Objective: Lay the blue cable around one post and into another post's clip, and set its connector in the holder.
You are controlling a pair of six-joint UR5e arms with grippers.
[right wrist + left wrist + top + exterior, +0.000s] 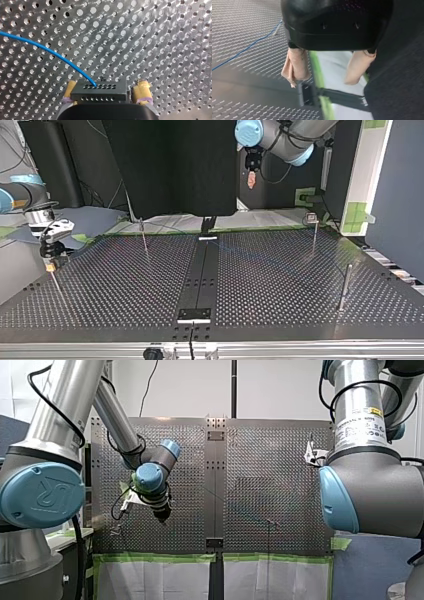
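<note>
Your right hand (106, 88) pinches the black connector (100, 93) by its ends, low over the perforated surface (162, 37), so the blue cable (50, 51) trails free ahead. Your left hand (322, 81) hangs spread and empty, likely waiting to route the cable.

Green tape (155, 558) along white sheets (150, 582)

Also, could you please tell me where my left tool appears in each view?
Front view: my left tool, left of centre over the table.
Top view: high up, just right of centre.
Left wrist view: the tool itself, open and empty.
Right wrist view: not in it.
Shared landmark: the table's dark centre strip, in front and top views.
</note>
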